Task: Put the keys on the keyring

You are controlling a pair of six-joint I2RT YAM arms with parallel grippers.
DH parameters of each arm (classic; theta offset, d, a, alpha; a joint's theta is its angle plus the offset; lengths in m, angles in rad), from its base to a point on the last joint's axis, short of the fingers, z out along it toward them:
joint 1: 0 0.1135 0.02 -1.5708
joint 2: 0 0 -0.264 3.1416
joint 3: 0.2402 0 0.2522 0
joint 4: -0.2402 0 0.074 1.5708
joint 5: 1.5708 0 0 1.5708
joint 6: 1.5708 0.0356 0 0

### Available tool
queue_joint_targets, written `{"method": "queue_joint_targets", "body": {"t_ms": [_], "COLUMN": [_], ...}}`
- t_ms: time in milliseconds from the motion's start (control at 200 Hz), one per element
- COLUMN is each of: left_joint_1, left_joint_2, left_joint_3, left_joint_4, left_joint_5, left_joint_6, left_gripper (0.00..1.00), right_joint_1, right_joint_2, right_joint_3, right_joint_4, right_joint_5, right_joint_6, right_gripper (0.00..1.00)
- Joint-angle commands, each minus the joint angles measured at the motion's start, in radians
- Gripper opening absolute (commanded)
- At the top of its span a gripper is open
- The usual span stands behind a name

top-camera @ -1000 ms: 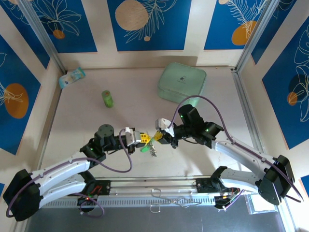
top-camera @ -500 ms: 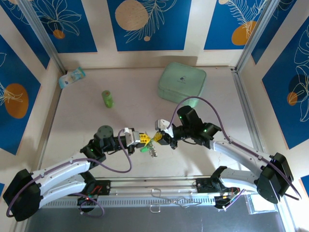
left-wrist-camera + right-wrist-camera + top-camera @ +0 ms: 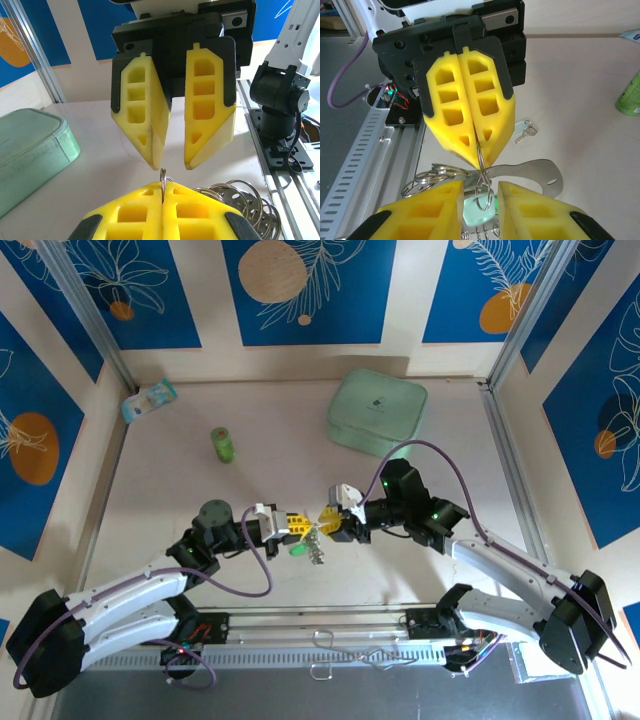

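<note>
- The left gripper (image 3: 162, 195) is pressing its yellow fingers together on the keyring (image 3: 162, 176). It is pinching the thin silvery loop so that it is standing edge-on above the fingertips in the left wrist view.
- The right gripper (image 3: 480, 195) is facing it nose to nose with its fingers spread and is gripping nothing. The free part of the loop is reaching into the gap between those fingers.
- In that gap a smaller ring is linking into the loop, and a mint-headed key (image 3: 478, 212) is showing just beneath it. I cannot tell whether that key is already hanging from the keyring or merely lying under it.
- A loose key (image 3: 525, 131) is lying flat on the table (image 3: 160, 490) near the left gripper, apart from the loop and beside a flat silvery plate (image 3: 540, 176).
- A bunch of spare rings (image 3: 240, 197) is hanging in the air with the held keyring just beside the two grippers.
- Further out, the green cylinder (image 3: 222, 444) and the mint case (image 3: 376, 412) are sitting well apart from the work, toward the far wall.
- Judging from this, the task is sitting somewhere in the middle. The keyring is being held up and presented to the other arm, which is the groundwork. At least one key is waiting unthreaded on the table, so picking it up and working it onto the loop are remaining to be done.
</note>
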Motion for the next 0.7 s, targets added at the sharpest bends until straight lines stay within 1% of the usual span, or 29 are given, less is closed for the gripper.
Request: {"method": "queue_joint_targets", "body": {"t_ms": [0, 230, 350, 410, 430, 460, 485, 535, 595, 695], "left_joint_1": [-0.006, -0.008, -0.008, -0.008, -0.008, -0.007, -0.008, -0.008, -0.007, -0.008], "left_joint_2": [0.002, 0.006, 0.006, 0.004, 0.002, -0.004, -0.008, -0.015, -0.024, -0.031], "left_joint_3": [-0.008, -0.01, -0.008, -0.003, 0.0, 0.006, 0.011, 0.022, 0.046, 0.092], "left_joint_4": [0.085, 0.1, 0.092, 0.069, 0.054, 0.03, 0.011, -0.036, -0.111, -0.242], "left_joint_5": [0.031, 0.028, 0.021, 0.001, -0.004, -0.01, -0.015, -0.026, -0.036, -0.053], "left_joint_6": [-0.018, -0.024, -0.025, -0.025, -0.02, -0.012, -0.007, 0.01, 0.042, 0.091], "left_gripper": [0.0, 0.0, 0.0, 0.0, 0.04, 0.13, 0.19, 0.26, 0.3, 0.31], "right_joint_1": [0.008, 0.011, 0.01, 0.01, 0.01, 0.01, 0.01, 0.011, 0.011, 0.015], "right_joint_2": [0.023, 0.056, 0.062, 0.059, 0.058, 0.056, 0.054, 0.053, 0.053, 0.056], "right_joint_3": [-0.004, 0.003, 0.009, 0.014, 0.017, 0.024, 0.031, 0.049, 0.076, 0.123], "right_joint_4": [0.033, 0.077, 0.084, 0.071, 0.062, 0.045, 0.021, -0.032, -0.1, -0.206], "right_joint_5": [-0.034, -0.045, -0.042, -0.031, -0.025, -0.011, 0.001, 0.027, 0.052, 0.092], "right_joint_6": [0.021, 0.044, 0.046, 0.039, 0.035, 0.024, 0.012, -0.018, -0.054, -0.116], "right_gripper": [0.26, 0.17, 0.0, 0.0, 0.0, 0.0, 0.0, 0.0, 0.0, 0.0]}}
